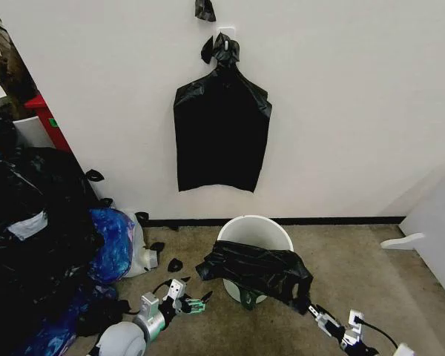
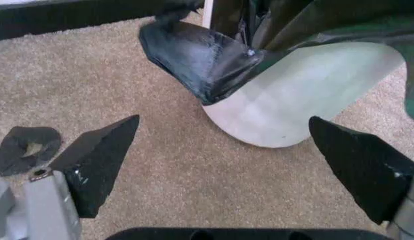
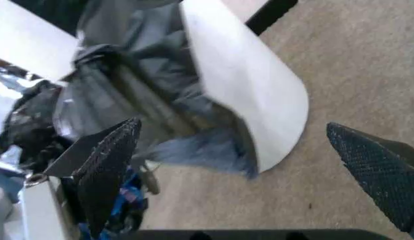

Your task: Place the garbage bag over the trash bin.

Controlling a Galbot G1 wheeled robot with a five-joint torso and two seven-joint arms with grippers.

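Garbage bag (image 1: 258,271) draped over front rim of trash bin (image 1: 255,231), lower centre of head view, on carpet floor (image 1: 371,274). Left end effector (image 1: 195,302) low, lower left of bag, fingers spread, holding nothing, just apart from bag. Right end effector (image 1: 317,312) lower right, fingers spread, near bag's hanging corner.

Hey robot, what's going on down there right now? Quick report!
Left gripper open, low beside trash bin. Right gripper open, low on its other side. Garbage bag draped across bin's front rim, mouth partly covered. Black scraps on carpet.
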